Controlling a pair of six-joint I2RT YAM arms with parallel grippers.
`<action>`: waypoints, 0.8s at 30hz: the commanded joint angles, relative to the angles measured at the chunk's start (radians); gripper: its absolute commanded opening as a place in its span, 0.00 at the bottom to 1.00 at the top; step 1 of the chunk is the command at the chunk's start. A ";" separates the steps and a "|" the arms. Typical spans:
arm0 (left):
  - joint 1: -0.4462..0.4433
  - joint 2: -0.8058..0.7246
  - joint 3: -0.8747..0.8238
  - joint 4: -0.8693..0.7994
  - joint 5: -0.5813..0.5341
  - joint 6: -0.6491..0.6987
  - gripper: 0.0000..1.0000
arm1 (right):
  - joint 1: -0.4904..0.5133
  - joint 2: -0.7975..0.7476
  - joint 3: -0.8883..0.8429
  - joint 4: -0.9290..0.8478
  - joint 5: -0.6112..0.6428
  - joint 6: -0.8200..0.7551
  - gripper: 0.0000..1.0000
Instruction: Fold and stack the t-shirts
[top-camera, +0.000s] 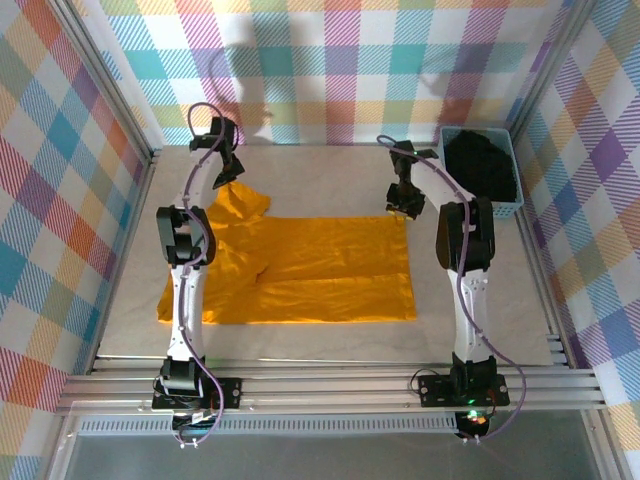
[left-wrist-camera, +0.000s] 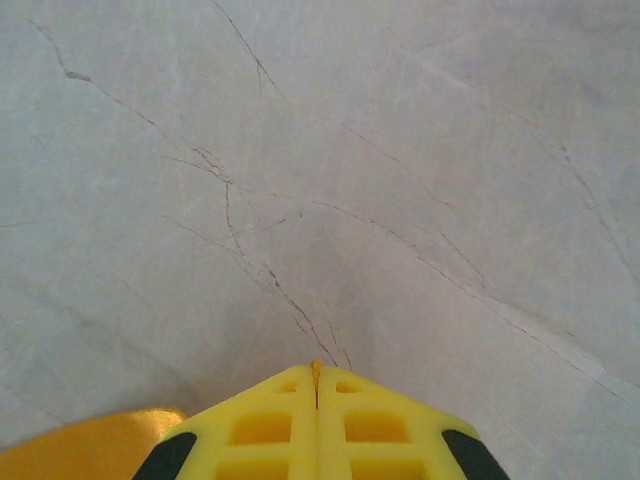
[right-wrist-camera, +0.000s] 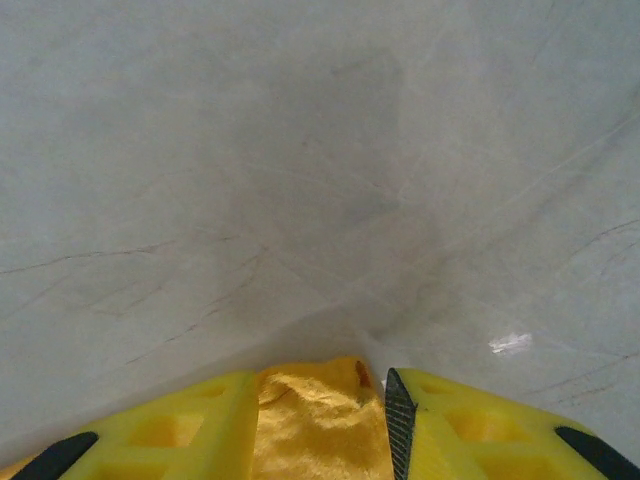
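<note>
orange-yellow plain cloth t-shirt (top-camera: 320, 265) lies spread; left gripper (left-wrist-camera: 316, 368) clamps and right gripper (right-wrist-camera: 320, 385) closes on its far edge, seemingly to fold it nearward.

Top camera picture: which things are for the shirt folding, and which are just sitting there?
For the job:
- orange shirt, spread on the table
- left gripper, pinching the orange shirt, and right gripper, closing on it

Just sitting there:
- blue basket, holding the black garment
- checked walls
</note>
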 joint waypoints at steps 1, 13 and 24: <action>-0.012 -0.061 -0.024 -0.028 0.021 -0.018 0.00 | -0.002 0.015 0.029 -0.027 0.009 0.024 0.39; -0.017 -0.089 -0.054 -0.049 0.039 -0.022 0.00 | -0.012 0.010 -0.006 -0.008 -0.005 -0.010 0.16; -0.029 -0.336 -0.329 -0.126 -0.048 -0.120 0.00 | 0.013 -0.203 -0.204 0.188 0.017 -0.206 0.00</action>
